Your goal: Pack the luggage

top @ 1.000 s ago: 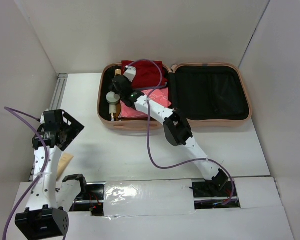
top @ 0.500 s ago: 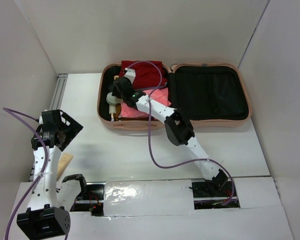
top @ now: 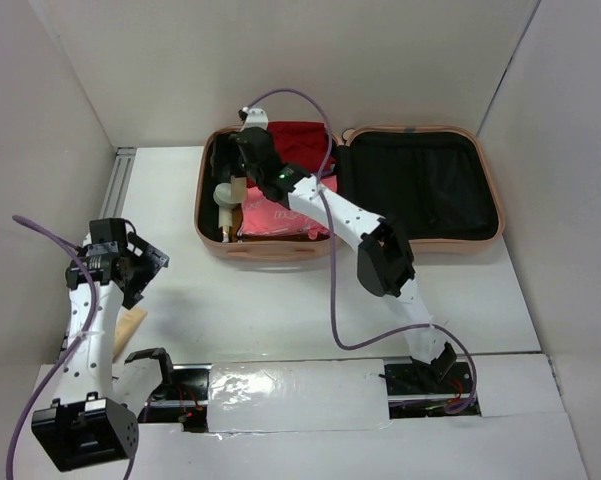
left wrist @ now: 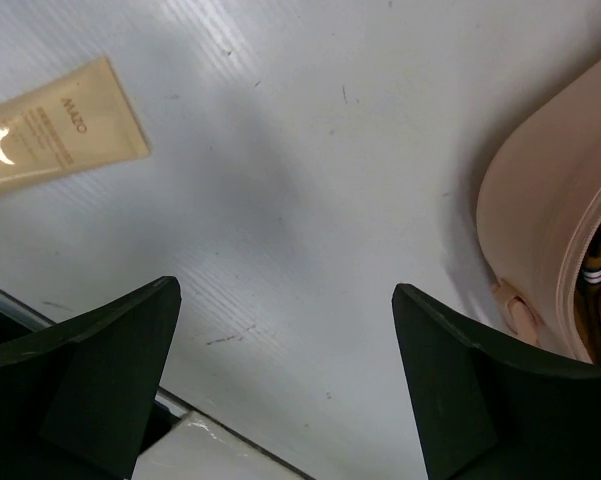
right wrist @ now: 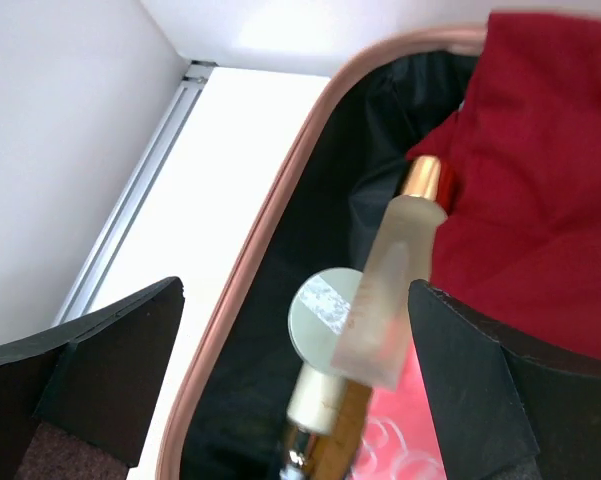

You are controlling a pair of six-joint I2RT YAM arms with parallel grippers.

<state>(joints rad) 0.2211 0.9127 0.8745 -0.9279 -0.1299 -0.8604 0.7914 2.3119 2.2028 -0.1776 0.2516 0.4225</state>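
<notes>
The luggage [top: 480, 232] lies open at the back of the table, pale peach-pink with black lining. Its left half holds a red cloth [top: 298, 137], a pink packet [top: 280, 215], a frosted bottle with a gold cap [right wrist: 400, 275], a round pale-lidded jar [right wrist: 320, 310] and an amber bottle. My right gripper [top: 235, 165] hangs open and empty above the bottles; the right wrist view [right wrist: 296, 292] shows them between its fingers, below. My left gripper [top: 140, 268] is open and empty above bare table [left wrist: 284, 290], left of the luggage shell [left wrist: 545, 230].
A tan cream tube [top: 130, 325] lies on the table by the left arm and also shows in the left wrist view [left wrist: 60, 135]. A metal rail [top: 115, 190] runs along the table's left edge. White walls close in on three sides.
My right gripper has risen and drawn back toward the far rim of the luggage, away from the bottles. My left gripper has shifted a little nearer and tilted down.
</notes>
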